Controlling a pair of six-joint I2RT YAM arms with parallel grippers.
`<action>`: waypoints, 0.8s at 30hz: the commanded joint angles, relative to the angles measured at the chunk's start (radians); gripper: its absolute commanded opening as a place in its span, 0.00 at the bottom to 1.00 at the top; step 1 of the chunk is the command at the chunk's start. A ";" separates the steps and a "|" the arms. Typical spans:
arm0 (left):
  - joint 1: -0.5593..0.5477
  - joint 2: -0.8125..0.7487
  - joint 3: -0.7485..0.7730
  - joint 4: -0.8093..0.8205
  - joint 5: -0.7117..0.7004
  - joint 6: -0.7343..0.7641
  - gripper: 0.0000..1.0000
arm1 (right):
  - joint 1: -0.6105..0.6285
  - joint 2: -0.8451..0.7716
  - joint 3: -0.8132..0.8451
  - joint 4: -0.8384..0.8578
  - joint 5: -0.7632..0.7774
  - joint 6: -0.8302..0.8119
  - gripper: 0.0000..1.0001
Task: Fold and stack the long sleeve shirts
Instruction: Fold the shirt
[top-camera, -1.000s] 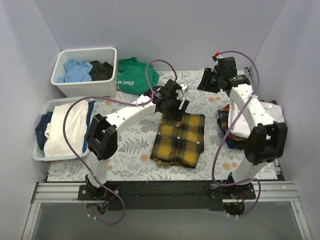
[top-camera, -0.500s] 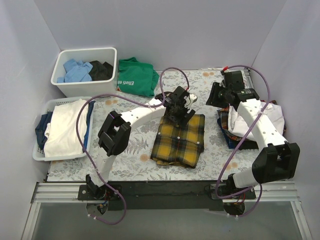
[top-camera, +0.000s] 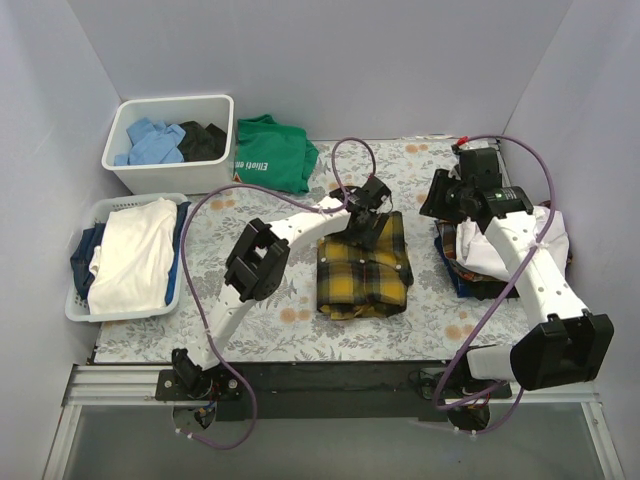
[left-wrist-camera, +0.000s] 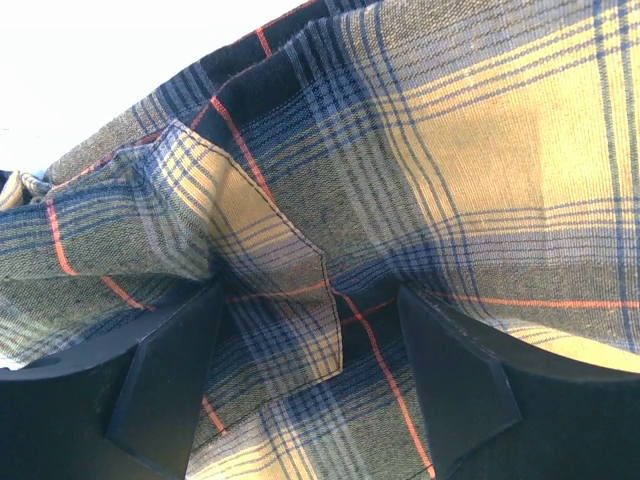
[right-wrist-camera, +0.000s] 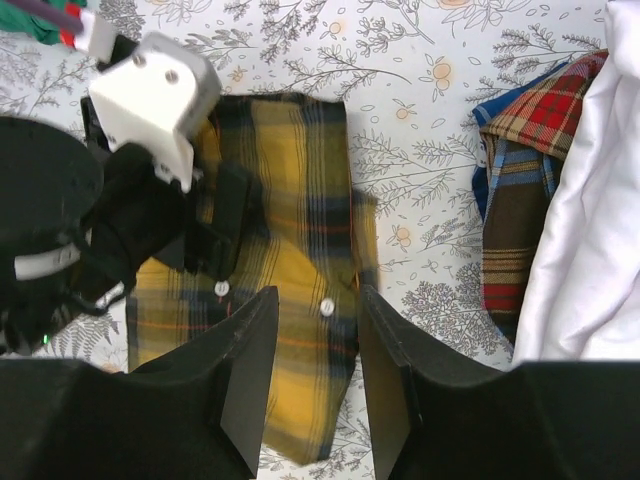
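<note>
Plaid flannel shirt (top-camera: 365, 275) folded, yellow-black (red pinstripes); left end effector (left-wrist-camera: 310, 300) spread astride fold, right end effector (right-wrist-camera: 318, 300) half-open, empty.

I see the plaid flannel shirt (left-wrist-camera: 480, 150) as matt woven cloth, its threads coarse up close. The left gripper's fingers (left-wrist-camera: 165, 390) look like matt black plastic. The tabletop's floral cover (top-camera: 270, 310) is dull; the bin (top-camera: 168, 178) at its far left corner is smooth white plastic.

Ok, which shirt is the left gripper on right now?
The yellow-and-black plaid shirt mid-table: the left gripper is down on its far edge. The white shirt lies in the basket at the left, away from it.
</note>
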 joint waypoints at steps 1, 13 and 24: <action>0.108 0.160 0.077 -0.150 -0.155 -0.178 0.72 | -0.006 -0.057 -0.030 -0.013 -0.008 -0.013 0.46; 0.327 0.119 0.087 0.098 0.395 -0.582 0.68 | -0.006 -0.081 -0.234 0.100 -0.225 0.042 0.71; 0.326 -0.025 0.119 0.227 0.469 -0.488 0.69 | -0.013 -0.091 -0.643 0.601 -0.507 0.321 0.99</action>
